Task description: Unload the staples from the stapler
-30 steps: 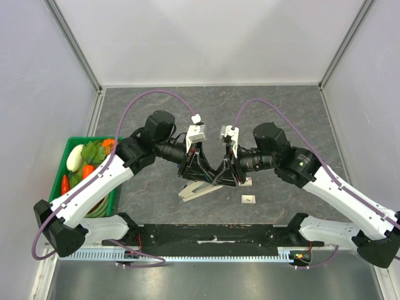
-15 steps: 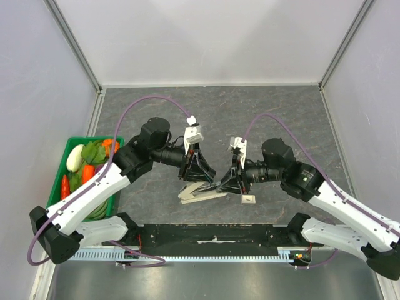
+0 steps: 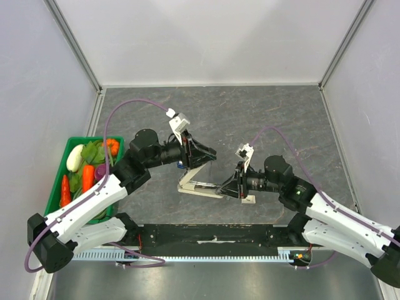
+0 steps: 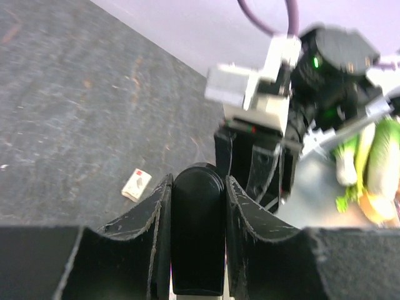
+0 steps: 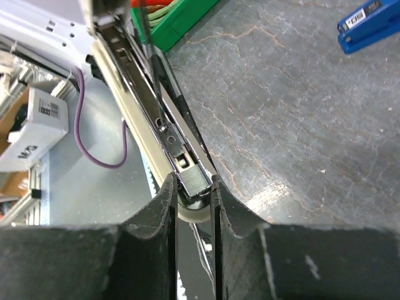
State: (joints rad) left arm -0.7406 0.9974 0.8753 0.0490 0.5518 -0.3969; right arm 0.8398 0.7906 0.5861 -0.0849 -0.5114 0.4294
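Note:
The stapler (image 3: 199, 187) is held open above the table's front middle. Its beige base and metal magazine hang lower, and its black top cover (image 3: 195, 164) is swung up. My left gripper (image 3: 208, 152) is shut on the black cover, which fills the gap between its fingers in the left wrist view (image 4: 197, 231). My right gripper (image 3: 225, 187) is shut on the front end of the magazine (image 5: 189, 177). The magazine's channel runs away from the fingers, open on top. I cannot make out staples in it.
A green basket (image 3: 57, 181) of vegetables stands at the left edge. A small white box (image 3: 249, 200) lies by the right gripper and also shows in the left wrist view (image 4: 136, 185). A blue tool (image 5: 369, 25) lies on the table beyond the stapler.
The left gripper has pulled the black cover back, opening the stapler wide. The right gripper has shut on the magazine end and moved down. Both arms have stretched out.

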